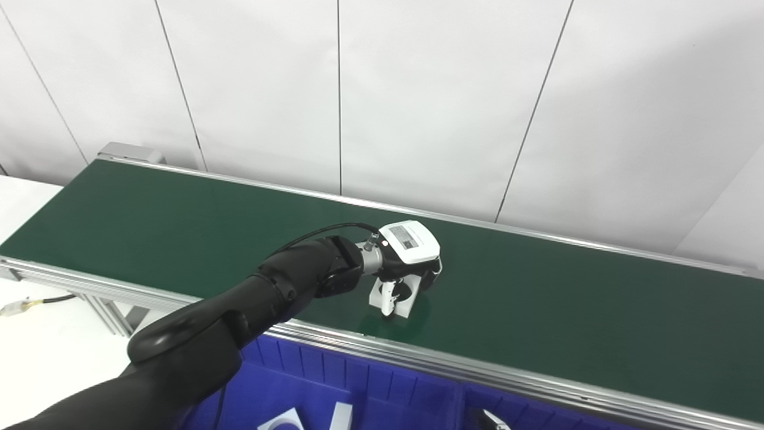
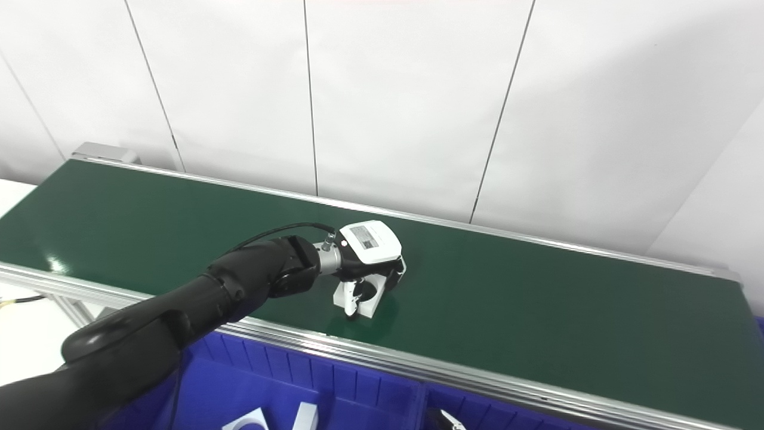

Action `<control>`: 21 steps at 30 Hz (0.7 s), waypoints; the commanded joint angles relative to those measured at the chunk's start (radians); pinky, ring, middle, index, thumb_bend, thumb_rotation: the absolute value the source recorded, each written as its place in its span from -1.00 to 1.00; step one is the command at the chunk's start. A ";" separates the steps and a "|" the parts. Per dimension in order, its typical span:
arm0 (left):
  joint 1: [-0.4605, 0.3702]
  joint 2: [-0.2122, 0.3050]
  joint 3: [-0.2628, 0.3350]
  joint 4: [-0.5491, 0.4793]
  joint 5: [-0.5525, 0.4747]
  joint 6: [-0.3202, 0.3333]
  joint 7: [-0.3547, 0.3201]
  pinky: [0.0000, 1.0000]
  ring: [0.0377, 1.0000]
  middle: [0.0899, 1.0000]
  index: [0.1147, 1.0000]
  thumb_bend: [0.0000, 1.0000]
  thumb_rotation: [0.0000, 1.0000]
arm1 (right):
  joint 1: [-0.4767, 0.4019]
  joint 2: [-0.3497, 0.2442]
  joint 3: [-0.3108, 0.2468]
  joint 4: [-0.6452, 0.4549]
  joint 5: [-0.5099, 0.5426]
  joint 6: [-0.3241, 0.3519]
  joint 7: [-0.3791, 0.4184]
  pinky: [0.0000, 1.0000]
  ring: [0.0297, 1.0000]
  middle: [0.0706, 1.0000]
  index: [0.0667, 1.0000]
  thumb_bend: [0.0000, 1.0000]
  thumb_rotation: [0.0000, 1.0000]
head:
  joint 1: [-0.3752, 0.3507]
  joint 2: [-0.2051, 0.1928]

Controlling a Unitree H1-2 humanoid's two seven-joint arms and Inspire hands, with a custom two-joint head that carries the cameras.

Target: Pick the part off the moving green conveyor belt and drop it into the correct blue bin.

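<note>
- The part (image 1: 395,297) looks like light, rigid white plastic, smooth enough to slip; I judge its flat outer walls the best place to grip.
- It is a small white block with a round bore, sitting on the green conveyor belt (image 1: 537,310) near the front rail.
- The left hand (image 1: 404,263) reaches down over it, fingers curled around it; whether the grip is firm I cannot tell.
- The blue bin (image 1: 334,382) waits below.

Small white part (image 1: 399,297) with a round hole, on the green belt (image 1: 179,227) near its front edge, blue bins (image 1: 334,382) just below
</note>
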 commanded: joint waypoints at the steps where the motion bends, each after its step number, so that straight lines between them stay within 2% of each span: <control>1: -0.033 0.028 0.010 -0.017 0.002 0.041 -0.040 -0.38 -0.29 -0.13 -0.08 0.00 -1.00 | -0.006 -0.003 -0.006 -0.028 -0.013 -0.050 -0.008 0.62 0.68 0.68 0.62 0.65 1.00 | 0.001 0.002; 8: -0.025 0.041 0.038 -0.088 -0.026 0.034 -0.091 -0.33 -0.23 -0.08 -0.12 0.01 -1.00 | -0.010 -0.002 -0.007 -0.025 -0.008 -0.050 -0.003 0.57 0.67 0.67 0.61 0.65 1.00 | 0.005 0.005; 11: -0.019 0.059 0.061 -0.154 -0.045 0.034 -0.140 -0.33 -0.22 -0.06 -0.14 0.01 -1.00 | -0.011 0.000 -0.010 -0.023 -0.003 -0.050 0.004 0.55 0.67 0.67 0.61 0.66 1.00 | 0.006 0.010; 15: -0.003 0.100 0.106 -0.287 -0.075 0.024 -0.191 -0.35 -0.20 -0.07 -0.15 0.01 -1.00 | -0.016 -0.001 -0.015 -0.022 0.006 -0.050 0.017 0.56 0.68 0.68 0.62 0.66 1.00 | 0.023 0.040; 16: 0.003 0.114 0.121 -0.329 -0.088 0.024 -0.212 -0.37 -0.20 -0.09 -0.15 0.01 -1.00 | -0.016 0.000 -0.018 -0.024 0.010 -0.050 0.021 0.58 0.68 0.68 0.63 0.66 1.00 | 0.037 0.063; 17: 0.008 0.124 0.132 -0.359 -0.097 0.024 -0.228 -0.36 -0.20 -0.08 -0.15 0.01 -1.00 | -0.016 0.000 -0.021 -0.026 0.012 -0.050 0.025 0.59 0.69 0.68 0.63 0.65 1.00 | 0.037 0.063; 18: 0.015 0.141 0.150 -0.408 -0.113 0.023 -0.250 -0.33 -0.21 -0.08 -0.13 0.01 -1.00 | -0.017 0.000 -0.025 -0.032 0.011 -0.050 0.026 0.60 0.69 0.68 0.64 0.63 1.00 | 0.058 0.092; 19: 0.020 0.157 0.167 -0.452 -0.134 0.018 -0.272 -0.33 -0.21 -0.09 -0.13 0.01 -1.00 | -0.017 -0.001 -0.031 -0.039 0.012 -0.050 0.032 0.60 0.69 0.68 0.64 0.62 1.00 | 0.071 0.109; 20: 0.024 0.166 0.180 -0.479 -0.147 0.015 -0.287 -0.31 -0.21 -0.09 -0.13 0.01 -1.00 | -0.017 0.000 -0.036 -0.044 0.013 -0.050 0.036 0.60 0.69 0.69 0.65 0.61 1.00 | 0.071 0.109; 21: 0.026 0.178 0.193 -0.509 -0.164 0.012 -0.307 -0.30 -0.21 -0.08 -0.13 0.01 -1.00 | -0.016 -0.002 -0.045 -0.054 0.019 -0.050 0.049 0.60 0.69 0.69 0.65 0.61 1.00 | 0.092 0.133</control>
